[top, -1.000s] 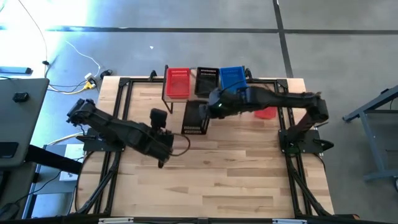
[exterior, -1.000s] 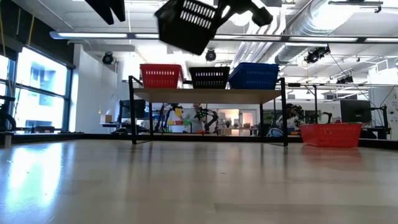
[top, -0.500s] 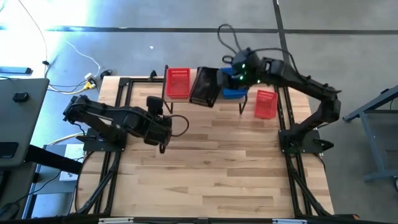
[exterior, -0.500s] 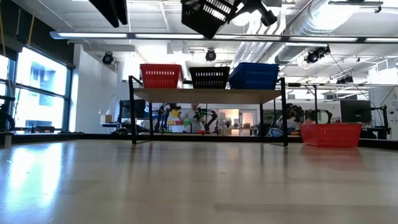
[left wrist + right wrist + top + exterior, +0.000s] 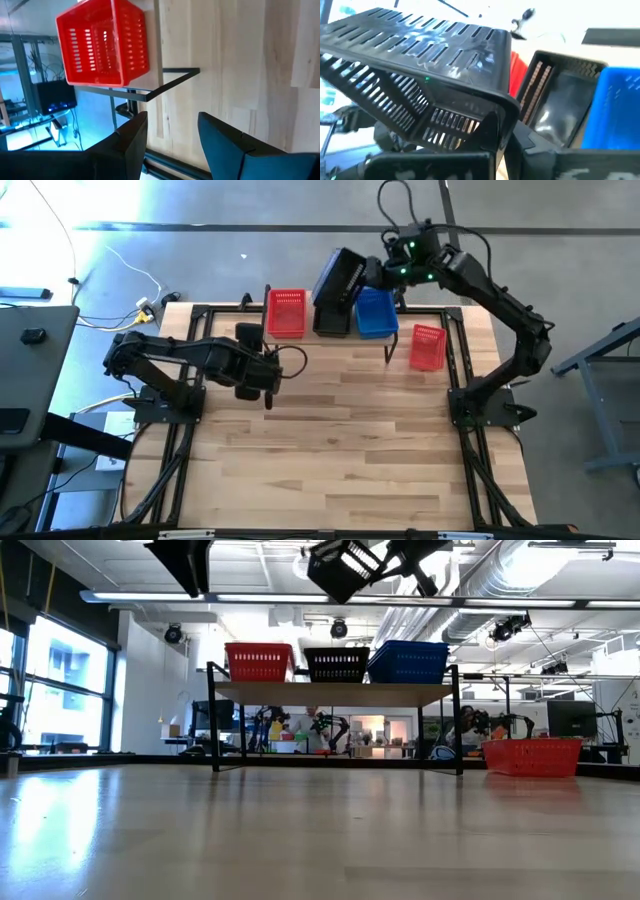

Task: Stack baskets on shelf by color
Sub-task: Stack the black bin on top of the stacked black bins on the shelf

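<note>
On the shelf (image 5: pixel 330 332) at the table's far edge stand a red basket (image 5: pixel 285 313), a black basket (image 5: pixel 333 320) and a blue basket (image 5: pixel 376 313), side by side. My right gripper (image 5: pixel 364 275) is shut on another black basket (image 5: pixel 338 277), high above the shelf's far side; the low view shows that basket (image 5: pixel 345 562) tilted above the row. My left gripper (image 5: pixel 268 375) hangs open over the table in front of the shelf's left end, nothing between its fingers (image 5: pixel 130 140); its wrist view shows the red basket (image 5: pixel 102 42) ahead. My right gripper pinches the black basket's wall by a corner (image 5: pixel 496 107) between its two fingers (image 5: pixel 490 132). It comes from the table's right side, slanting down. The basket is lifted clear and tilted, above the black basket (image 5: pixel 555 100) on the shelf.
A second red basket (image 5: pixel 428 347) stands on the tabletop to the right of the shelf, also seen in the low view (image 5: pixel 531 756). The wooden table (image 5: pixel 340 440) in front of the shelf is bare. The shelf's black legs (image 5: pixel 213 720) stand at its ends.
My right gripper has carried the black basket up and toward the table's far edge, from in front of the shelf to above its far side, and the basket has turned on the way. My left gripper has moved toward the far edge, still open.
</note>
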`<state>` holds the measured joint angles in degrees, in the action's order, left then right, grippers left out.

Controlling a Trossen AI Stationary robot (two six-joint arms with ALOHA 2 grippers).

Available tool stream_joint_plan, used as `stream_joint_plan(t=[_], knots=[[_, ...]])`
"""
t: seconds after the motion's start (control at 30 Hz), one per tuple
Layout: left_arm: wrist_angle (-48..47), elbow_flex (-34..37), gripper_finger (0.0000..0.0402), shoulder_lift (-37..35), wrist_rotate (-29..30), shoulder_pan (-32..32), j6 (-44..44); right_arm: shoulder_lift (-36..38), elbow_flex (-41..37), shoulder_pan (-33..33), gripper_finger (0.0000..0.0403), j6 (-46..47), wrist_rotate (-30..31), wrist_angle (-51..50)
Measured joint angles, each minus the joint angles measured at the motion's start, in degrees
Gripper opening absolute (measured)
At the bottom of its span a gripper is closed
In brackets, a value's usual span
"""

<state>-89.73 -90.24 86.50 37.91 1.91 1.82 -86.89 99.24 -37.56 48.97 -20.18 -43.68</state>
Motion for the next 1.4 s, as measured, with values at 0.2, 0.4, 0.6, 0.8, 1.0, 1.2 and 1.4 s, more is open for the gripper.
stream_joint_plan(t=[0.2, 0.4, 0.6, 0.8, 1.0, 1.2, 1.4], knots=[[0.0, 0.0, 0.0164, 0.0, -0.2, -2.5, 0.1, 0.0, 0.0, -2.7, 0.0, -1.5, -2.4, 3.0], [0.1, 0.0, 0.0164, 0.0, -0.2, -5.1, -0.1, -0.3, 1.1, -3.0, 0.0, -1.7, -3.9, 4.2], [0.4, 0.0, 0.0164, 0.0, -0.2, -7.6, 0.1, -2.3, 4.2, -2.9, 0.0, -3.2, -4.2, 0.7], [0.6, 0.0, 0.0164, 0.0, -1.9, -8.7, 1.0, -4.4, 4.2, -2.5, 0.0, -5.9, -4.3, -8.0], [0.9, 0.0, 0.0164, 0.1, -4.3, -8.8, 2.5, -6.6, 4.1, -0.9, 0.0, -7.1, -3.8, -10.2], [0.9, 0.0, 0.0164, 0.1, -4.3, -8.7, 3.8, -8.8, 4.1, 0.1, 0.0, -8.3, -3.3, -11.9], [0.9, 0.0, 0.0164, 0.1, -5.7, -8.7, 4.0, -10.0, 4.1, 0.1, 0.0, -9.8, -1.8, -15.1]])
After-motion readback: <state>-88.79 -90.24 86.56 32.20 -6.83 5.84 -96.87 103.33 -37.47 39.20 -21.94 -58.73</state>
